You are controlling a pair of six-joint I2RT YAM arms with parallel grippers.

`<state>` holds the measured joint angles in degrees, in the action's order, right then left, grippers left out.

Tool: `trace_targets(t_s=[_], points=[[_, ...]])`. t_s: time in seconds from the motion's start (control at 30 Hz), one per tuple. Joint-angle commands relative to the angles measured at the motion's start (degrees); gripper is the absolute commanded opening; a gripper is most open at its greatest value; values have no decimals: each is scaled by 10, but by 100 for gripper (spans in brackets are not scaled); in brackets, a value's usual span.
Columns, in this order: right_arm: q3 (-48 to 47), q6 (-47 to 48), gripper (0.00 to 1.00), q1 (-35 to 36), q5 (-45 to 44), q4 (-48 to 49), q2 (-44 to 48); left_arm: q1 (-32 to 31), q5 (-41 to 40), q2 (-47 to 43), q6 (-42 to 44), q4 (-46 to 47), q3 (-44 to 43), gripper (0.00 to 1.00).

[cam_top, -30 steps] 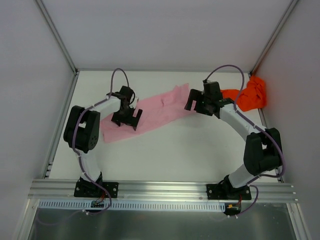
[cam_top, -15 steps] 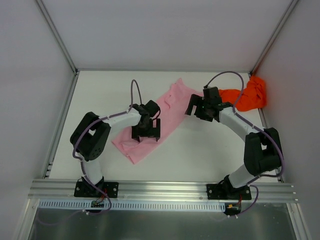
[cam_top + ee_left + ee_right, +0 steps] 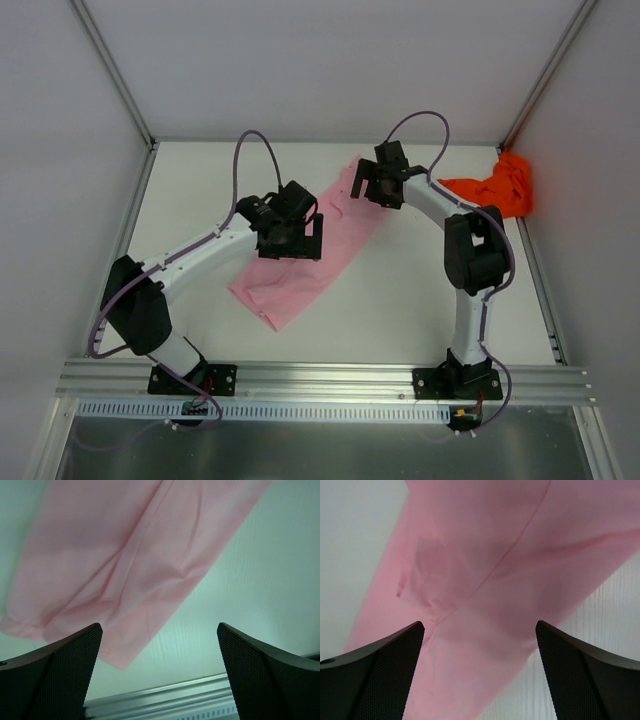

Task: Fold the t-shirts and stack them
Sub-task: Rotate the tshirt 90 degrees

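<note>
From overhead: the pink t-shirt (image 3: 305, 285) lies on the white table (image 3: 420, 290) as a long crumpled strip. It runs diagonally from near-left of centre up toward the far middle. The left gripper (image 3: 292, 250) is over the strip's mid part, jaws spread wide, nothing pinched btwn them. Can't tell from here whether the tips touch the cloth. The right gripper (image 3: 376, 192) is at the strip's far end, also spread wide w/ nothing held. The orange-red t-shirt (image 3: 500, 190) is bunched in a heap at the far right corner by the right wall, well apart from the pink one. The right arm overlaps its left edge in this view. Shirts aren't stacked, neither is folded flat. An alu rail (image 3: 320, 375) runs along the near edge, where both arm bases are bolted.

Left wrist cam: two dark mesh-faced fingers (image 3: 60, 675) sit in the bottom corners, far apart, w/ an empty gap. Beyond them the pink t-shirt fills the upper left, wrinkled, w/ its end & one corner pointing down toward the rail. Bare table to the right.

Right wrist cam: this gripper's own fingers (image 3: 375, 675) are again wide apart, gripping nothing. Pink cloth covers most of the view, w/ a seam line crossing diagonally and a small fold at left. Table shows at top left & bottom right.
</note>
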<state>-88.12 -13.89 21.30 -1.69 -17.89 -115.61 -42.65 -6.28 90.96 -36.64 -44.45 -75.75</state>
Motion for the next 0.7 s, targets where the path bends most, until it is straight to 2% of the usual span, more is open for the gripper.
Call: trace_targets(t_s=[0.0, 0.17, 0.3, 0.43, 0.6, 0.67], points=[[-72, 9, 97, 8, -37, -48, -45, 10, -67, -13, 84, -42, 2, 99], [-164, 12, 96, 23, -52, -117, -130, 77, -45, -50, 109, 25, 70, 99], [-270, 24, 97, 40, -56, -169, -200, 118, -45, -82, 123, 39, 103, 99], [-410, 35, 97, 60, -41, -226, -269, 127, -65, -108, 126, 40, 129, 99], [-450, 41, 97, 88, -17, -221, -312, 135, -65, -126, 105, 60, 176, 99], [-461, 52, 97, 102, 18, -204, -321, 142, -58, -142, 94, 70, 200, 99]])
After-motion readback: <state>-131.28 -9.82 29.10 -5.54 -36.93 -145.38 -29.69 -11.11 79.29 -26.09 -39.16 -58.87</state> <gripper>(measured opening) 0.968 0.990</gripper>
